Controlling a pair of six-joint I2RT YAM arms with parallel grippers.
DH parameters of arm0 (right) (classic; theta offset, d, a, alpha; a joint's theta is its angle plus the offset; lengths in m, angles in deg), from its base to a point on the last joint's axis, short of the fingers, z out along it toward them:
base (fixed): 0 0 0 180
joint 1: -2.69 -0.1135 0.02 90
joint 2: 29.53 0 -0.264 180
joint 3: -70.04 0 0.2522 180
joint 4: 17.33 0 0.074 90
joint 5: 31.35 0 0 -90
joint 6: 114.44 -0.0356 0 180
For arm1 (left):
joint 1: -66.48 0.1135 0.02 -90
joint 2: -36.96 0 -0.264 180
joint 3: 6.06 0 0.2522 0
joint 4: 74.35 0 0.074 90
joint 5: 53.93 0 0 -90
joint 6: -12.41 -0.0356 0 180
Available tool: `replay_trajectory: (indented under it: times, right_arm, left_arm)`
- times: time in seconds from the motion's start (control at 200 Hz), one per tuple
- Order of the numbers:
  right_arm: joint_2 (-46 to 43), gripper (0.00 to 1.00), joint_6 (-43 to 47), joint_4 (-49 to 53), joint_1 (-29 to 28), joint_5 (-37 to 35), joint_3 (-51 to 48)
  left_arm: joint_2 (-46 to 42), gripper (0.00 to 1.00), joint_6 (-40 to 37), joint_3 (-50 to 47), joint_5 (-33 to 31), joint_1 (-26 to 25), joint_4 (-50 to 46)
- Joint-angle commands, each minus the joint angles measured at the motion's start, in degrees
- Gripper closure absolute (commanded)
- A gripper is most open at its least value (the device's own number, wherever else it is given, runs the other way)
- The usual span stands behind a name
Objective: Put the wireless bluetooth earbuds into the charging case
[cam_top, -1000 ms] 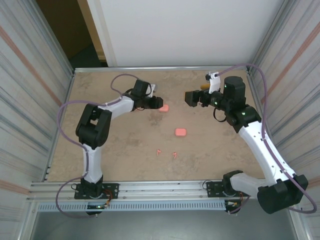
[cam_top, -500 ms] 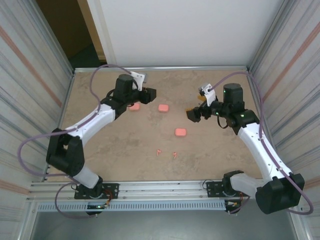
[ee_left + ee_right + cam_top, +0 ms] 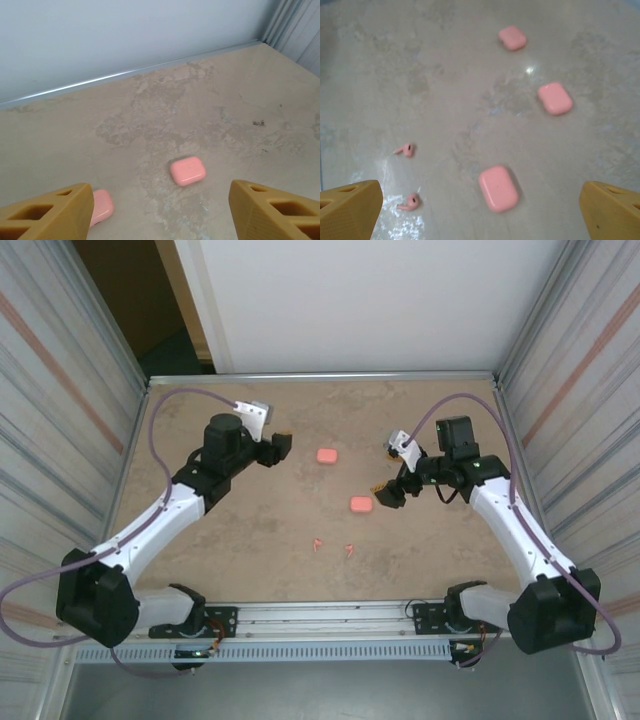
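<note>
Three pink charging cases lie on table, two earbuds loose beside nearest. Left gripper, right gripper: fingers wide apart, holding nothing.

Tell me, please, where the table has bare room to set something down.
Bare: the far strip of the table along the back wall, and the near patch right of the earbuds. Crowded: the middle, around the pink cases.

Three rounded pink charging cases — and two tiny salmon-pink earbuds with short stems.
</note>
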Motion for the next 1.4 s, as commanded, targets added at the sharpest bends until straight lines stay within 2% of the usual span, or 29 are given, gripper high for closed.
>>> replay_trajectory:
  times: [0.0,0.326,0.611,0.797,1.027,1.393]
  right_arm:
    - [2.0,0.01,7.9,6.2,-1.2,-0.8,2.9]
    - [9.6,0.01,14.6,9.4,-6.9,-14.8,4.7]
    - [17.3,0.01,17.4,10.9,-10.5,-22.0,8.2]
    - [21.3,0.01,19.8,7.4,-13.1,-27.2,8.3]
    - [25.2,0.01,22.4,2.2,-14.0,-27.6,7.9]
    - [30.4,0.0,23.4,1.2,-14.4,-28.4,8.2]
  left_arm:
    - [-3.3,0.26,-2.9,-2.1,-3.7,-0.5,0.6]
    - [-9.5,0.21,-4.7,-6.7,-6.8,0.0,1.3]
    - [-14.0,0.2,-4.4,-9.2,-8.2,0.9,0.5]
    - [-15.7,0.19,-3.9,-11.0,-8.7,1.7,0.0]
    - [-15.9,0.19,-4.0,-11.3,-8.8,2.1,-1.0]
    - [-15.4,0.19,-4.0,-11.8,-8.3,2.4,-0.3]
